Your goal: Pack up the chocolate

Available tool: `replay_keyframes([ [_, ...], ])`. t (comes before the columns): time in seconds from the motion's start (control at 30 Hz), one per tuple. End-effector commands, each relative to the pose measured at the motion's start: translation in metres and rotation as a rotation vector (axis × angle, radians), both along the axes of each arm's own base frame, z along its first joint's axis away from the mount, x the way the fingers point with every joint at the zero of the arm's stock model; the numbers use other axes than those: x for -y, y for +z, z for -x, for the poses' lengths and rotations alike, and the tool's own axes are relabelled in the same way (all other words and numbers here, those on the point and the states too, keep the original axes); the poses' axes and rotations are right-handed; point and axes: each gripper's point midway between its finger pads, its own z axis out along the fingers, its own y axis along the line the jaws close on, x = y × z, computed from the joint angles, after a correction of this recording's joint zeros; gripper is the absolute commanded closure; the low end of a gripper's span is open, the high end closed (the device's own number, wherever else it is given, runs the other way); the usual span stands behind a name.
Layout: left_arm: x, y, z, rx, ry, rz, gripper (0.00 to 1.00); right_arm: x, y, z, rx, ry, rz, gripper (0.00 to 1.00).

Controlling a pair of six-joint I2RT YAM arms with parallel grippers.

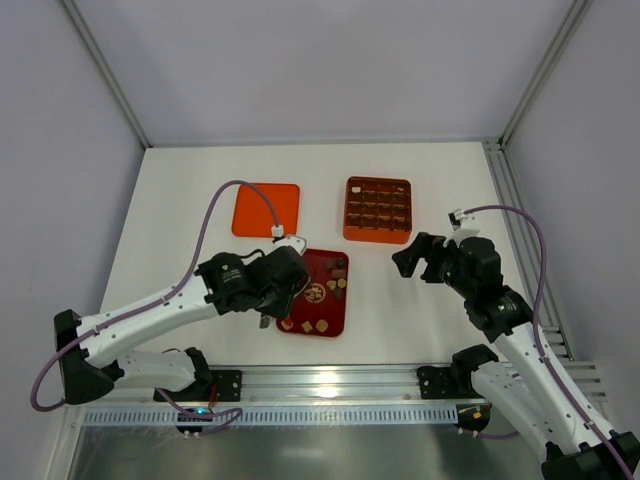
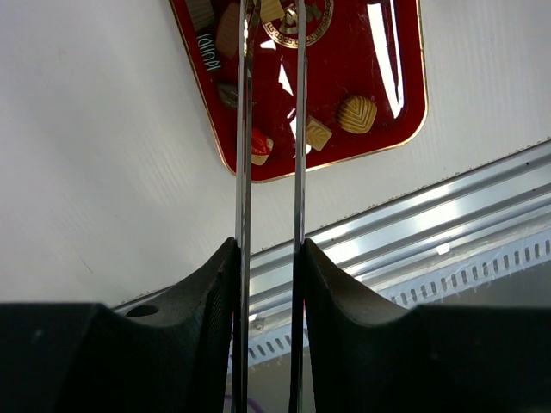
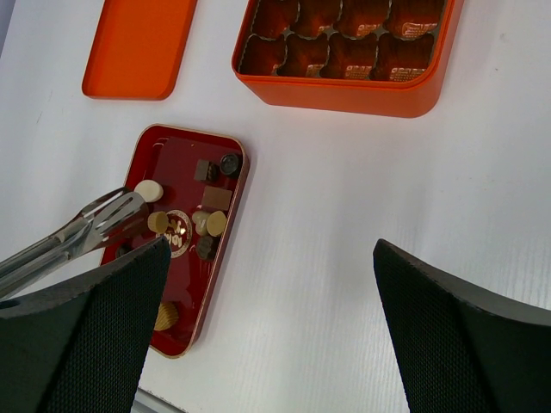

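Observation:
Several small chocolates (image 1: 337, 285) lie loose on the dark red tray (image 1: 322, 305). My left gripper (image 1: 284, 276) is shut on metal tongs (image 2: 244, 172), whose two blades run out between my fingers over the tray (image 2: 383, 77). In the right wrist view the tong tips (image 3: 120, 209) hover beside a cream round piece (image 3: 148, 190) and a tan round piece (image 3: 157, 222), with nothing seen between them. A tan shell-shaped piece (image 2: 356, 114) and a tan square piece (image 2: 318, 133) lie near the tray's near end. My right gripper (image 1: 412, 258) is open and empty, right of the tray (image 3: 185, 159).
The orange box (image 1: 378, 235) with a grid of cells stands behind the tray, its cells mostly dark; it also shows in the right wrist view (image 3: 344, 90). Its flat orange lid (image 1: 266, 208) lies to the left. An aluminium rail (image 1: 330, 378) runs along the near edge.

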Motion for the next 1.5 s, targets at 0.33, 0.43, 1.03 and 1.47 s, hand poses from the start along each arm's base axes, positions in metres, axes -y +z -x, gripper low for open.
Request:
replay_keyframes([
  [0.33,0.002,-0.005,-0.002,0.027,0.040,0.032,0.66,-0.001,0.002,-0.003,0.033,0.006,-0.005,0.00],
  [0.43,0.003,-0.007,-0.002,0.026,0.039,0.033,0.66,-0.001,0.002,-0.003,0.032,0.004,-0.008,0.00],
  [1.03,0.005,-0.018,-0.002,0.012,0.041,0.008,0.66,-0.001,-0.001,-0.003,0.028,0.006,-0.005,0.00],
  [1.47,0.004,-0.015,0.000,0.019,0.042,-0.008,0.66,-0.001,-0.002,-0.003,0.028,0.008,-0.005,0.00],
])
